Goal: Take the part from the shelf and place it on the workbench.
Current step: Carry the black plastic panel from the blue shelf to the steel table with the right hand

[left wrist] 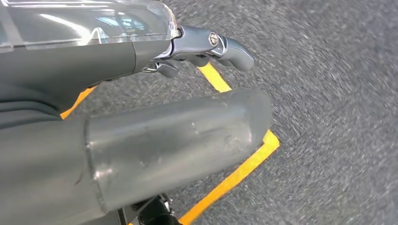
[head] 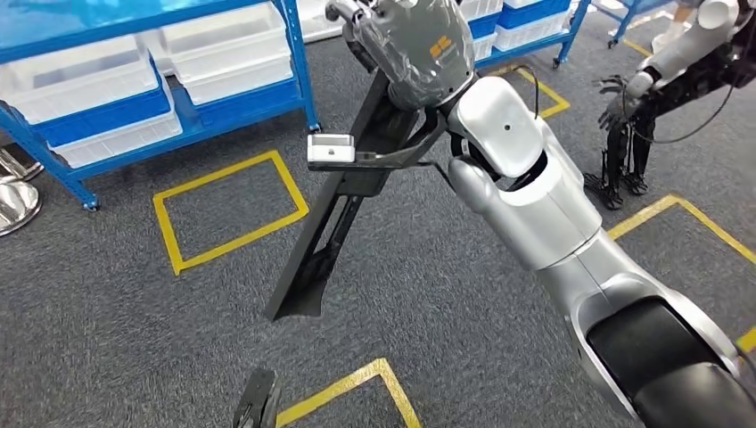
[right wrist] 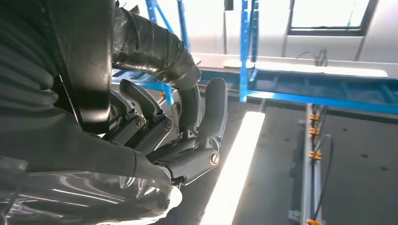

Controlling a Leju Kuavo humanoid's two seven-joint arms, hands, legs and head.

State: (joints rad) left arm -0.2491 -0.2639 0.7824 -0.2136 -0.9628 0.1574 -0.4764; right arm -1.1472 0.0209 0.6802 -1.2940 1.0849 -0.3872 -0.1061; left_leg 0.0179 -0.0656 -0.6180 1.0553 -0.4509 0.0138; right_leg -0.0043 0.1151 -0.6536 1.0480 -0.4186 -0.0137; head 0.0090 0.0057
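I see my right hand [head: 419,45] with fingers [right wrist: 141,126] wrapped around the long black part [head: 325,232]; my left hand [left wrist: 141,140] fingers [left wrist: 225,47] are open, holding nothing.

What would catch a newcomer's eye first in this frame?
The right hand, raised in the middle of the head view, grips a long black part that slants down over the grey carpet; its fingers wrap the part in the right wrist view. Behind stands a blue shelf with white bins, and a second robot stands at far right.
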